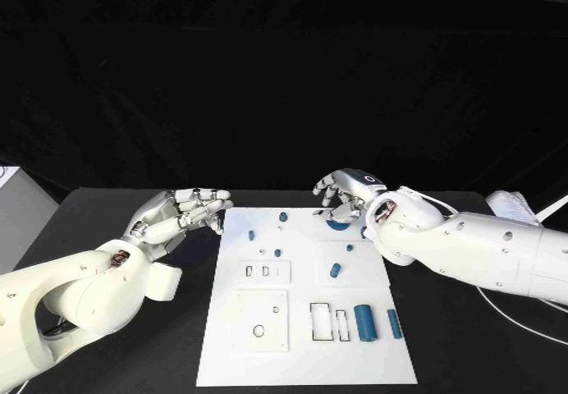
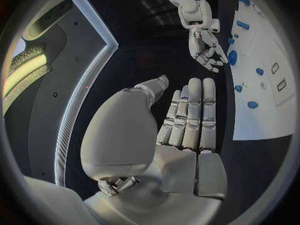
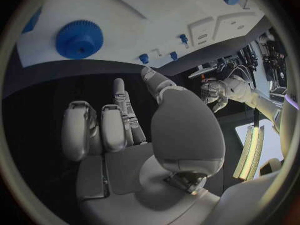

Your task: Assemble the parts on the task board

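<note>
Right hand empty, fingers curled apart | above blue gear | left hand empty, spread

Robotics lab: black-draped table, white task board.

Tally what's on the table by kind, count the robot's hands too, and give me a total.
task board: 1
blue gear: 1
long blue cylinders: 2
smaller blue pieces: 6
left hand and right hand: 2
Total: 12
</note>
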